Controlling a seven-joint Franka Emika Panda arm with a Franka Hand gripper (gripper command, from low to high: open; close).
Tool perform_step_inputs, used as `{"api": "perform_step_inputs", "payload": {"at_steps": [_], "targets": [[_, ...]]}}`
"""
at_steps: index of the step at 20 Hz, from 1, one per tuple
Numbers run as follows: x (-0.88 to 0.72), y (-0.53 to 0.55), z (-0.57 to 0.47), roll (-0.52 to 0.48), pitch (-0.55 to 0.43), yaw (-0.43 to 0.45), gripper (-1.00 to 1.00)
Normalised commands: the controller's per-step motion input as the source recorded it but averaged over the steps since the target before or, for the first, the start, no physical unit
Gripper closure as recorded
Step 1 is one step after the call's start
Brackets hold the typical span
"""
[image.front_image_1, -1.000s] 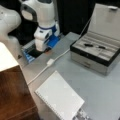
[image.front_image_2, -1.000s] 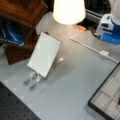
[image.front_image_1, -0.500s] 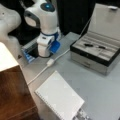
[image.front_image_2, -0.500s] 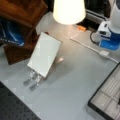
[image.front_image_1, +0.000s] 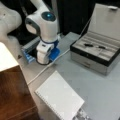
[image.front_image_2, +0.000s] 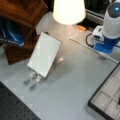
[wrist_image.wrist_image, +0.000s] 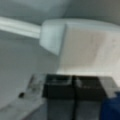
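My gripper (image.front_image_1: 44, 60) hangs low over the grey table (image.front_image_1: 100, 85) at a front view's upper left, under the white arm (image.front_image_2: 113, 18). It sits close to a white cable (image.front_image_1: 47, 67) that runs across the table. In the wrist view the two dark fingers (wrist_image.wrist_image: 58, 87) meet, so the gripper (wrist_image.wrist_image: 74, 86) is shut with nothing between them. Just beyond them lies a white block (wrist_image.wrist_image: 87, 45) with a white cable (wrist_image.wrist_image: 17, 25) leading off to the left. Blue parts (image.front_image_1: 54, 53) sit beside the gripper.
A white spiral notebook (image.front_image_1: 60, 100) lies on the table, also shown in a front view (image.front_image_2: 45, 53). An open grey jewellery box (image.front_image_1: 100, 51) stands at the right. A lit lamp (image.front_image_2: 68, 11), a wooden piece (image.front_image_1: 12, 95) and a small orange thing (image.front_image_2: 81, 28) are nearby.
The arm has come down, bringing the gripper closer to the table and the cable.
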Motion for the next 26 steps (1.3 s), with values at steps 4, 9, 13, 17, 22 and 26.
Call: {"api": "perform_step_inputs", "payload": {"at_steps": [4, 9, 13, 17, 22, 26], "targets": [[-0.95, -0.31, -0.50, -0.024, -0.675, 0.076, 1.00], [-1.00, -0.20, -0.47, -0.073, -0.656, 0.060, 1.00], [-1.00, -0.12, -0.47, -0.098, -0.645, 0.043, 1.00], [-1.00, -0.09, -0.49, -0.100, -0.639, 0.042, 1.00], [-1.00, -0.11, -0.51, -0.083, -0.617, 0.043, 1.00], [-1.00, -0.17, -0.52, -0.044, -0.596, 0.045, 1.00]]}}
